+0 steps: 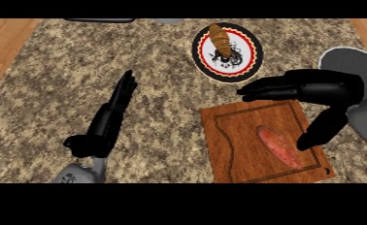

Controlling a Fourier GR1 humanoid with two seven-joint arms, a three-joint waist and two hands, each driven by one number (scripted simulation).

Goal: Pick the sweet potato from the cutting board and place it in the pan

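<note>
1. Sweet potato (280,146) lies on the cutting board (243,122), between my right hand (326,89)'s spread fingers and thumb, untouched.
2. I see my left hand (114,110) open, holding nothing.

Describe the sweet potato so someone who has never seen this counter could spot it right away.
Start at the wooden cutting board on the speckled counter's near right. The sweet potato lies on the board's right half, under the open right hand. It is long, tapered and reddish orange, unlike the brown pastry on the red-rimmed plate farther back.
</note>
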